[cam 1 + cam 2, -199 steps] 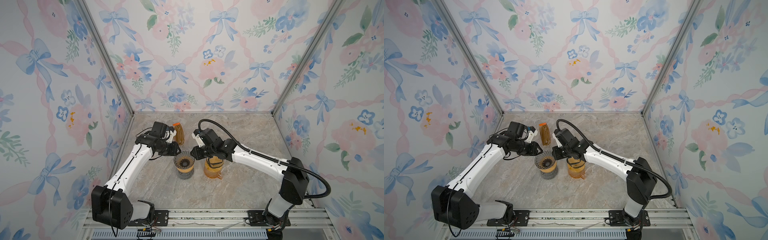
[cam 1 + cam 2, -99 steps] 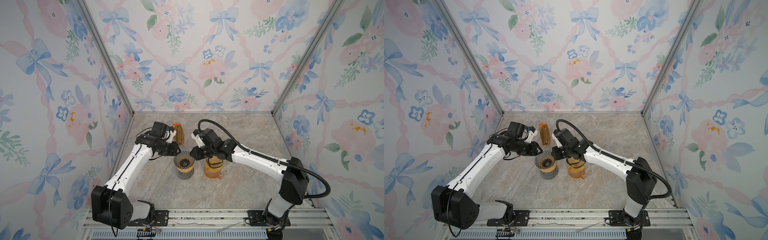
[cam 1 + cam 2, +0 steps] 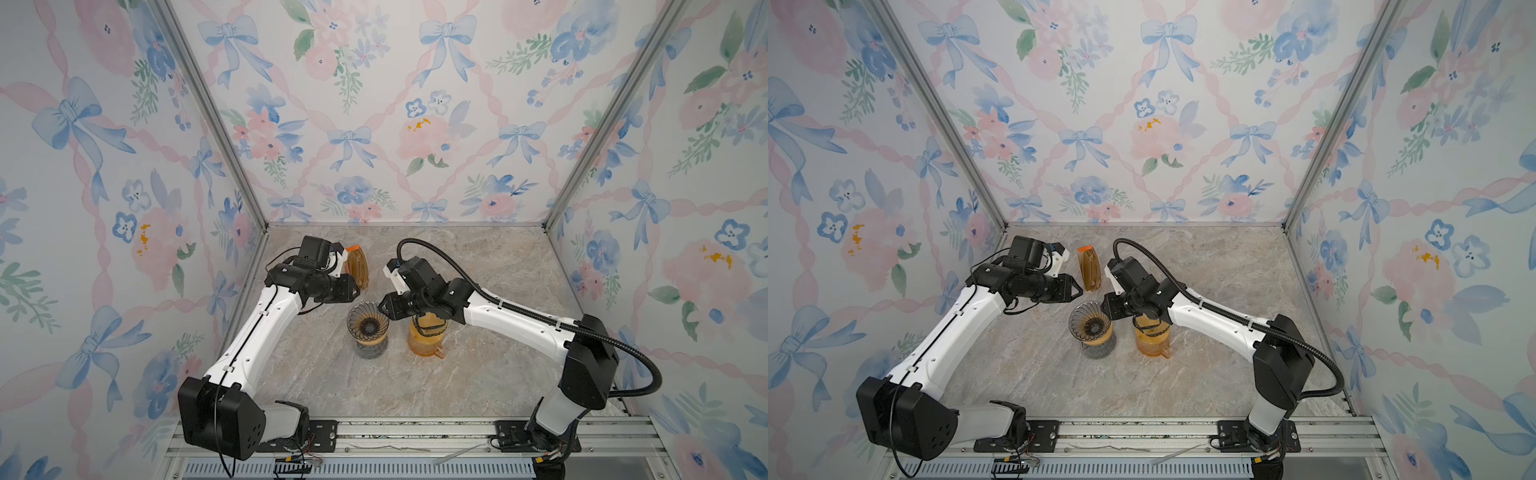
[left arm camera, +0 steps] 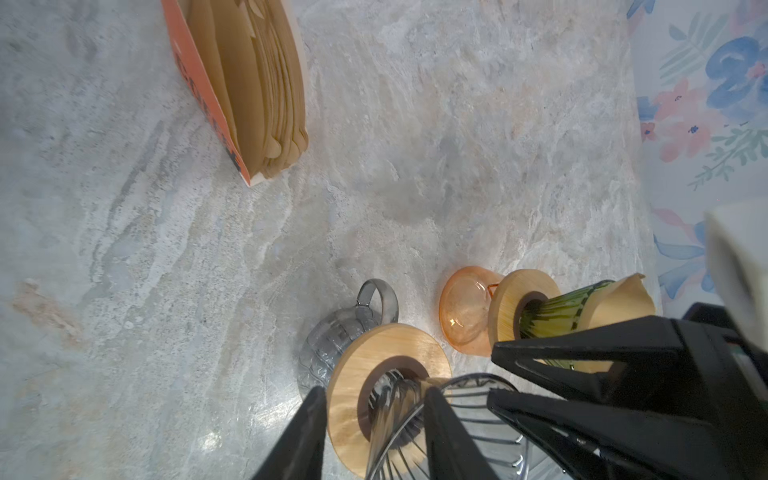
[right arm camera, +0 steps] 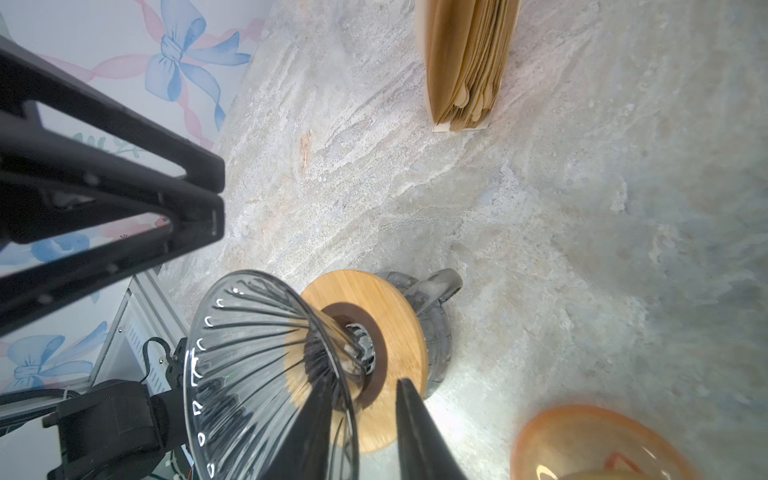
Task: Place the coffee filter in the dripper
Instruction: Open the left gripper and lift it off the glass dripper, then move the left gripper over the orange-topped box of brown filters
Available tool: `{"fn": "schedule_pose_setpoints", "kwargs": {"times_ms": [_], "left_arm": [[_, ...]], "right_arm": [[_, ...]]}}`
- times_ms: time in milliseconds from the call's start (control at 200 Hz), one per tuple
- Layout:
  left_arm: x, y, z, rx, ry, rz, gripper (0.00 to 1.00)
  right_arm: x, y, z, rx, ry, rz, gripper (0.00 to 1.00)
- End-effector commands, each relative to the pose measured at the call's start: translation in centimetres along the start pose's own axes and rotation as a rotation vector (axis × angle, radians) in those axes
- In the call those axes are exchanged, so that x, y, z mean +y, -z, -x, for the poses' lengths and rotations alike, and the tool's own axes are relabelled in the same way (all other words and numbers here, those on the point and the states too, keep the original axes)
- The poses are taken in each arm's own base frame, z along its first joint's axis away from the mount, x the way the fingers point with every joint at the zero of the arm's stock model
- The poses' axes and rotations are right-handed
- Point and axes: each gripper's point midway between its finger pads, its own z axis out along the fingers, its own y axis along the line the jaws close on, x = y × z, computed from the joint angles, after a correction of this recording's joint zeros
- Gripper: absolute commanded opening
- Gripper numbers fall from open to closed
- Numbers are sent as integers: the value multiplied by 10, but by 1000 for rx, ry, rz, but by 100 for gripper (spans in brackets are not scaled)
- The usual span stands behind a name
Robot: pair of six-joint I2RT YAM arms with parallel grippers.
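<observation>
On the grey marble tabletop [image 3: 478,374], the left gripper [image 3: 356,292] hangs half-open, empty, beside the clear ribbed glass dripper [image 3: 368,322]. The right gripper [image 3: 382,308] straddles its rim, jaws parted, holding nothing. Just behind stand the brown paper coffee filters [image 3: 358,270].

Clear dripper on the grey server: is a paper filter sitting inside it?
No, in a top view the clear dripper shows only bare ribs and a dark centre, no brown paper.

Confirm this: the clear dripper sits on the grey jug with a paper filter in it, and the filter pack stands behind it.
Not quite: the clear dripper on the grey jug has no filter in it; the right wrist view shows bare ribbed glass. The filter pack does stand behind it.
</observation>
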Motion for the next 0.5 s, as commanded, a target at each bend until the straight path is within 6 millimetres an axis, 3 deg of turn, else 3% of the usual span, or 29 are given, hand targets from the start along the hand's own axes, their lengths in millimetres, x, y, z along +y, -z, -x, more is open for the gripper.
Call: {"fn": "schedule_pose_setpoints", "kwargs": {"times_ms": [0,215,310,495], "left_arm": [[6,10,22,-79,2,54,41],[21,-2,56,-139,-31,160,38],[27,-18,67,-123,-52,211,36],[35,-50,86,-98,-89,341,35]], "right_arm": [[9,30,12,-64,29,8,35],[12,62,16,-131,72,2,50],[9,80,15,-172,93,-6,58],[-1,115,8,-227,127,-47,64]]}}
